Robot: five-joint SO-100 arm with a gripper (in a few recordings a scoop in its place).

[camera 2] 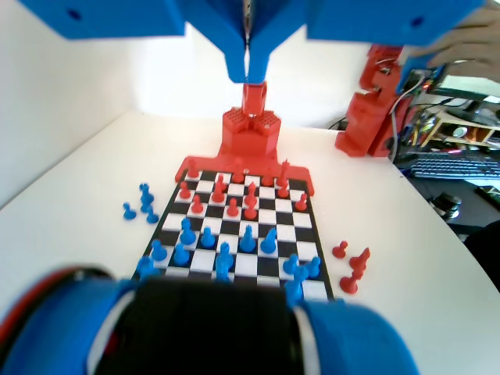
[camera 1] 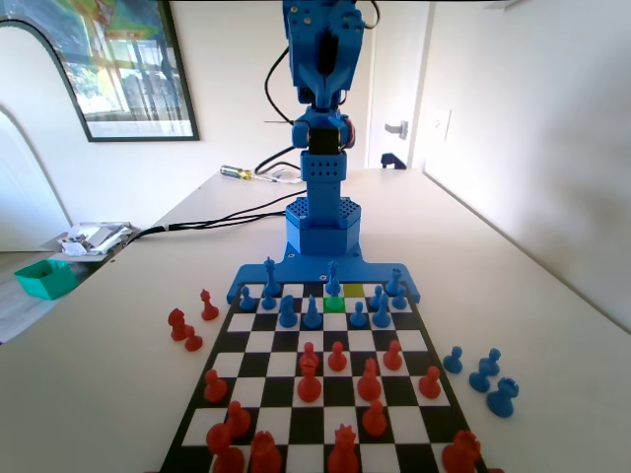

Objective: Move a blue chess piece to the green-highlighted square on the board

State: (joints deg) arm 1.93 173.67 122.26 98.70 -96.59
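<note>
My gripper (camera 1: 328,87) is raised high above the arm's base at the far end of the board (camera 1: 264,341). In the wrist view its jaws (camera 2: 248,72) meet in a thin line, shut with nothing between them, well above the board (camera 2: 286,228). The green-highlighted square (camera 1: 334,304) lies in the second row from the arm and is bare. A slim blue chess piece (camera 1: 333,279) stands just behind it on the back row. Other blue pieces fill the rows around it. Red pieces hold the near half in the fixed view.
A paler yellowish-green square (camera 1: 353,290) lies behind and to the right of the green one. Loose blue pieces (camera 1: 483,374) stand on the table right of the board, loose red ones (camera 1: 187,330) on its left. A teal box (camera 1: 44,278) and cables lie far left.
</note>
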